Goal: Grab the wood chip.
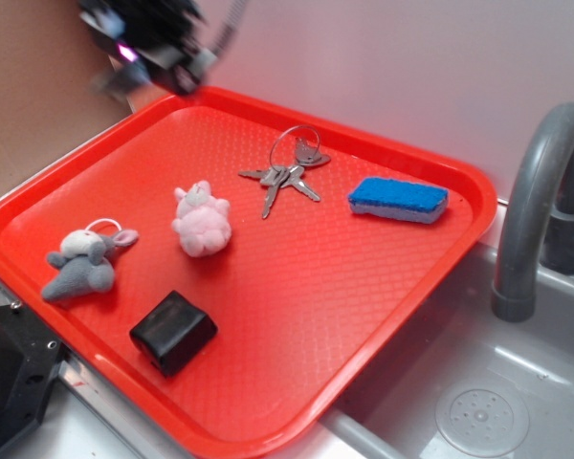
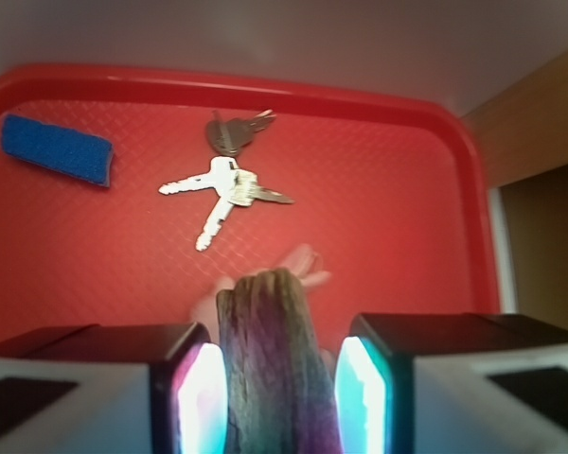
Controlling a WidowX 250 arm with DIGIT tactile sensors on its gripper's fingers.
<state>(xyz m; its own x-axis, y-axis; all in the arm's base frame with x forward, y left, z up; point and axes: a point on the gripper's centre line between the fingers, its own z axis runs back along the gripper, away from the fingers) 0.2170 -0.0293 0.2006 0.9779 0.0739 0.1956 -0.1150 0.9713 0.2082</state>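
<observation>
while the gripper [image 2: 276, 397] hangs above the tray's [image 1: 430, 287] far left corner, blurred in the exterior view, the wrist view shows the wood chip [image 2: 275, 369] standing between its two fingers [image 2: 197, 397], raised over the tray. whether the pads actually press the chip i cannot tell, as slim gaps seem to show on both sides. on the tray lie the keys [image 1: 285, 175] near the back, a blue sponge [image 1: 399, 200] to their right, a pink plush [image 1: 201, 221] mid-tray, a grey plush [image 1: 81, 265] at the left, and a black block [image 1: 172, 331] near the front edge.
</observation>
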